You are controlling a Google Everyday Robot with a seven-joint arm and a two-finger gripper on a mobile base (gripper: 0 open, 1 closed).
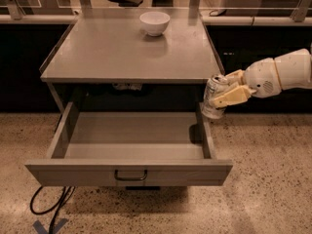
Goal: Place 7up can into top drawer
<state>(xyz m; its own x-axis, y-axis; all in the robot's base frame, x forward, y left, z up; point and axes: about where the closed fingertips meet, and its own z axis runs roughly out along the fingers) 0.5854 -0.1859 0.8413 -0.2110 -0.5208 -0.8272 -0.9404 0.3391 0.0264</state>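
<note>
The 7up can (213, 95), silvery-white with a silver top, is held in my gripper (223, 92), which is shut on it. The arm reaches in from the right edge. The can hangs tilted just over the right wall of the top drawer (130, 172), near its back right corner and below the tabletop edge. The drawer is pulled fully open, its grey inside is bare, and its dark handle (130, 175) sits at the centre of the front panel.
A white bowl (154, 23) stands at the back of the grey tabletop (112, 52). A black cable (48, 206) lies on the speckled floor at the front left. Dark counters and railings run behind the table.
</note>
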